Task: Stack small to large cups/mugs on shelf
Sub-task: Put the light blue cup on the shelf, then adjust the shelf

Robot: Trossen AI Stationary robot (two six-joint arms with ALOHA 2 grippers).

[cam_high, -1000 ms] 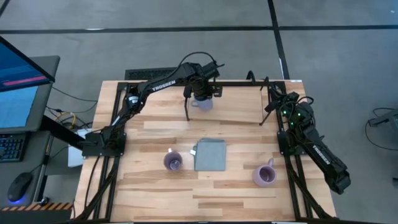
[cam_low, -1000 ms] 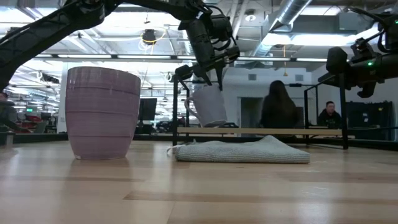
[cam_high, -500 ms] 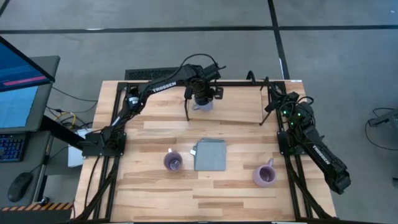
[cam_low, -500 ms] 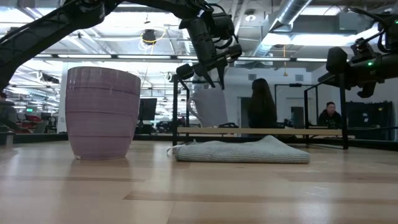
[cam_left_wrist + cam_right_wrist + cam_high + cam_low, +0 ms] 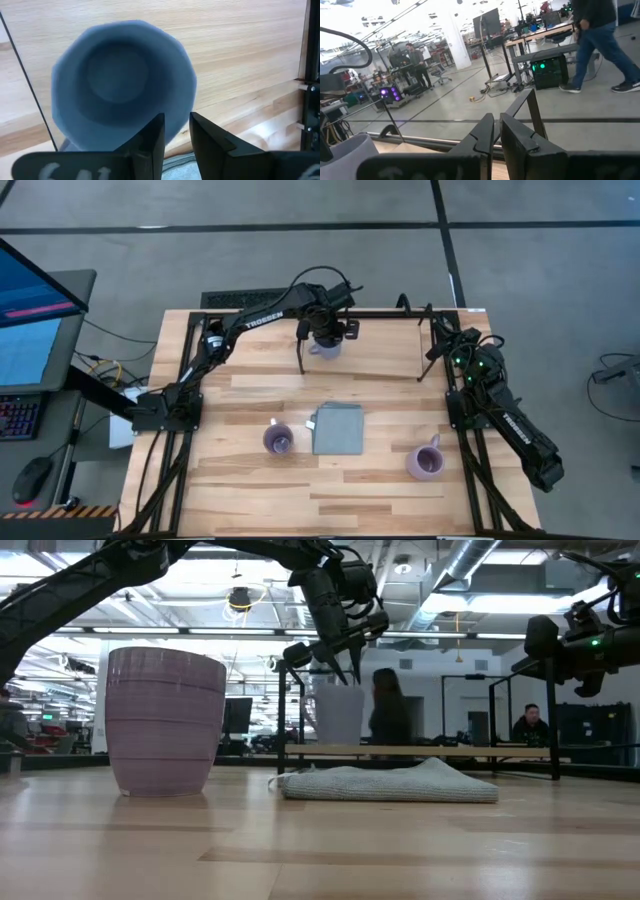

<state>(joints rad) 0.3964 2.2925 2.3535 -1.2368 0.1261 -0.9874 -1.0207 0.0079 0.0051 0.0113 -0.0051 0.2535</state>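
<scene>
The left gripper (image 5: 324, 337) has its fingers (image 5: 150, 145) clamped on the rim of the blue mug (image 5: 122, 85), whose upright bowl hangs just ahead of and below them, over the shelf (image 5: 420, 751) board, apparently so it can be set down as the stack's base. Two purple mugs (image 5: 277, 440) (image 5: 425, 461) wait well apart from the fingers, flanking a grey-blue cloth (image 5: 338, 428). The right gripper (image 5: 495, 135) idles beside the shelf, fingers pressed together on nothing.
</scene>
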